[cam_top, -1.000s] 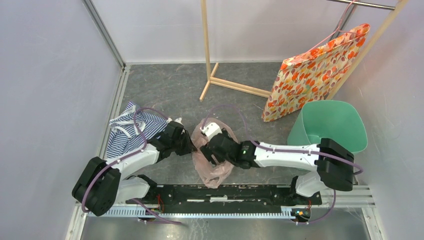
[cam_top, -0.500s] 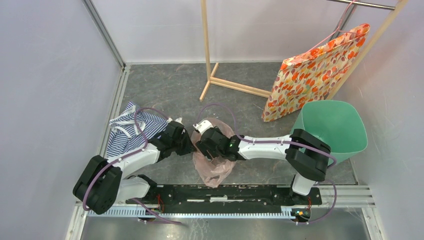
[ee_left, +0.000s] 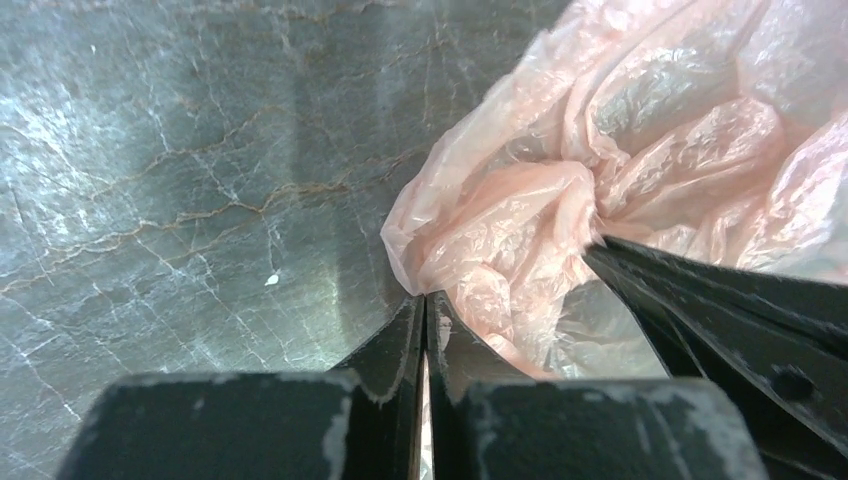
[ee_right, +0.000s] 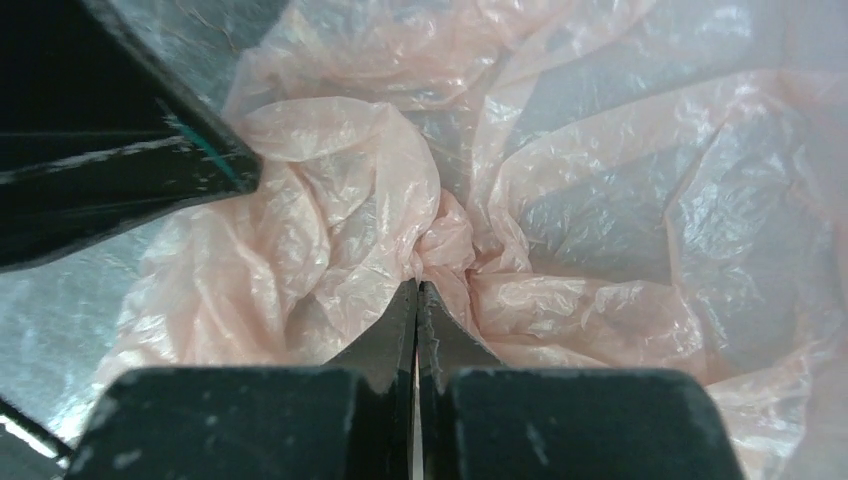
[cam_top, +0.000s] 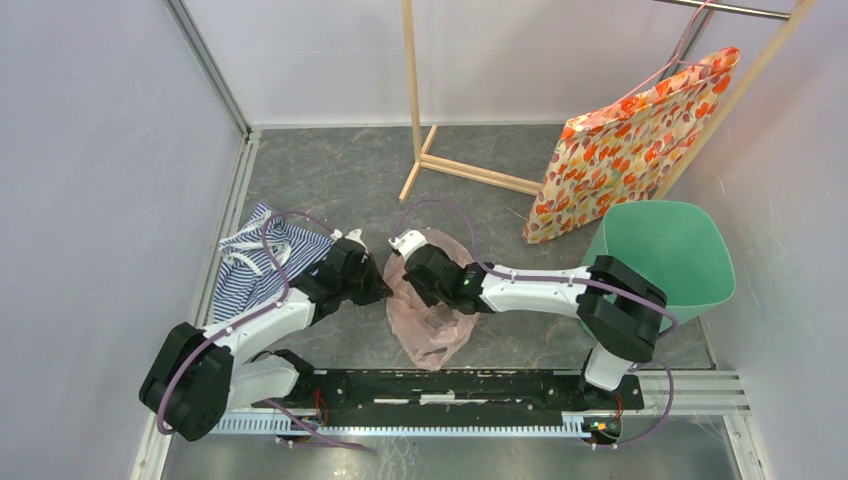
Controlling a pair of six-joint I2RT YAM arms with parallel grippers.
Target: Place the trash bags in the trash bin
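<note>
The pale-pink crinkly trash bag (cam_top: pixel 432 325) lies crumpled on the dark marble floor between both arms. My left gripper (cam_top: pixel 384 286) is shut on the bag's left edge; in the left wrist view a thin fold of the bag (ee_left: pixel 620 150) runs between the closed left gripper (ee_left: pixel 425 298). My right gripper (cam_top: pixel 403 270) is shut on a bunched fold near the bag's top; in the right wrist view the bag (ee_right: pixel 600 200) gathers into the right gripper (ee_right: pixel 417 285). The mint-green trash bin (cam_top: pixel 665 255) stands at the right, behind the right arm's elbow.
A blue-white striped cloth (cam_top: pixel 262 262) lies left of the left arm. An orange floral bag (cam_top: pixel 630 150) hangs on a wooden rack (cam_top: pixel 412 110) at the back. Walls close in on both sides, and the arms' base rail (cam_top: pixel 450 385) runs along the near edge.
The right gripper has moved left and up across the bag and closed on a fold of it. The left gripper has closed on the bag's edge. The bag is more bunched.
</note>
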